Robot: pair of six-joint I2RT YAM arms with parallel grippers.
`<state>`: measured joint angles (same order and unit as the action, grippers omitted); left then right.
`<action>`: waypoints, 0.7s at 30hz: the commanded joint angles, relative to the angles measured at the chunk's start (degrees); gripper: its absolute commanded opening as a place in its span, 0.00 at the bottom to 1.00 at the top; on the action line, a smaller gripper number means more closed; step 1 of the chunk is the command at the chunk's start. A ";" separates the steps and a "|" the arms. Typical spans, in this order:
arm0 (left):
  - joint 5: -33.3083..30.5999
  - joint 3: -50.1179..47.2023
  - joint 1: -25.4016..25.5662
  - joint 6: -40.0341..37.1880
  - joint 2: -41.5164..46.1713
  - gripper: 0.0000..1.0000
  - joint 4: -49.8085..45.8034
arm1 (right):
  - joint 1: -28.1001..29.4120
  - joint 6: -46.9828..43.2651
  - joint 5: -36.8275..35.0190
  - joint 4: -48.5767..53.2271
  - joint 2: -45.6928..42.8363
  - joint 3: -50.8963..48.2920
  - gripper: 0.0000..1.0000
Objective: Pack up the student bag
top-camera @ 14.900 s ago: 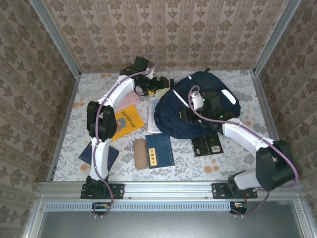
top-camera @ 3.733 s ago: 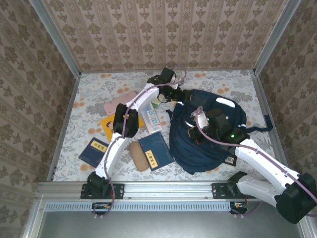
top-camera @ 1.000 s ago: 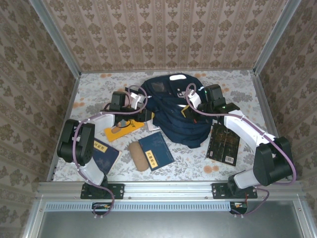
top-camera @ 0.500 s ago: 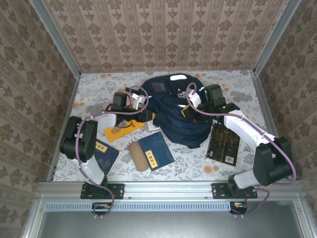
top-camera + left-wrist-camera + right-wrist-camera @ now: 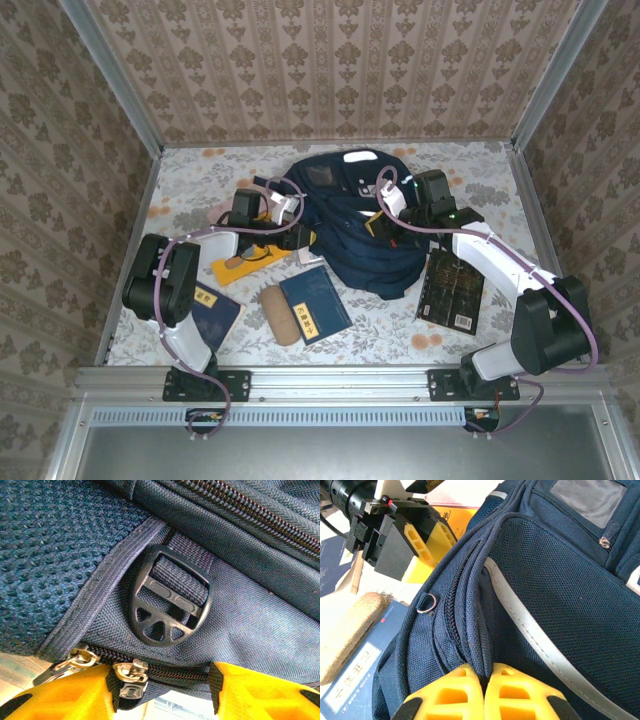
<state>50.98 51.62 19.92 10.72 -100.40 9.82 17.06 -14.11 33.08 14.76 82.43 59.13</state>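
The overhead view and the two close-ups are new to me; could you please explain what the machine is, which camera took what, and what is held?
Two robot arms are bolted at a table's near edge. The wide picture looks down from above and behind them; each close-up comes from a wrist camera, yellow fingers at the bottom. On the table lie the student bag, a yellow book, a blue book, a second blue book, a black book and a tan pouch. The right gripper is shut on the bag's fabric beside a zipper. The left gripper is open, a zipper pull in its gap.
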 commanded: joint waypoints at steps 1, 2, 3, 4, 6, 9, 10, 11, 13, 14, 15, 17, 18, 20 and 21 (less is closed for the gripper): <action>-0.06 -0.09 0.71 -0.80 -0.50 0.51 0.37 | -0.25 2.40 4.19 -4.03 -2.37 2.30 0.00; -0.32 -0.06 0.64 -0.77 -0.51 0.49 0.45 | -0.27 2.44 4.35 -4.06 -2.37 2.22 0.00; -0.66 0.06 0.70 -0.71 -0.50 0.46 0.66 | -0.21 2.51 4.48 -4.22 -2.37 2.13 0.00; -1.01 0.26 0.64 -0.88 -0.50 0.42 0.57 | -0.19 2.64 4.53 -4.35 -2.36 2.04 0.00; -2.24 0.66 0.64 -1.13 -0.42 0.34 0.12 | -0.18 2.71 4.54 -4.40 -2.37 2.05 0.00; -3.75 1.10 0.62 -1.43 -0.15 0.25 -0.28 | -0.12 2.69 4.20 -4.39 -2.32 1.92 0.00; -3.87 1.25 0.64 -1.54 0.00 0.21 -0.52 | -0.10 2.71 3.99 -4.33 -2.35 1.86 0.00; -4.00 1.31 0.64 -1.70 0.11 0.18 -1.03 | -0.02 2.55 3.70 -4.31 -2.36 1.78 0.00; -4.40 1.47 0.71 -2.25 0.76 0.14 -2.16 | 0.14 2.43 2.68 -4.26 -2.41 1.77 0.00; -4.71 1.38 0.73 -2.50 1.19 0.12 -2.66 | 0.18 2.35 2.14 -4.23 -2.37 1.77 0.00; -5.12 1.21 0.86 -2.87 1.76 0.11 -3.36 | 0.26 2.36 1.25 -4.18 -2.37 1.86 0.00; -6.03 1.03 0.97 -3.07 2.71 0.10 -4.63 | 0.48 2.53 -0.71 -3.73 -2.37 2.19 0.00; -6.29 0.93 1.22 -3.24 3.27 0.09 -5.28 | 0.52 2.70 -1.82 -3.47 -2.21 2.40 0.00; -7.36 1.18 1.94 -3.69 4.21 0.09 -7.31 | 0.55 3.11 -3.46 -3.01 -1.64 2.82 0.00; -7.78 1.38 2.65 -4.22 4.69 0.09 -8.55 | 0.62 3.40 -3.99 -2.76 -1.30 3.04 0.00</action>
<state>44.01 51.86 20.78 9.15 -98.63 5.96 17.65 -13.06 31.29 14.52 82.43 59.16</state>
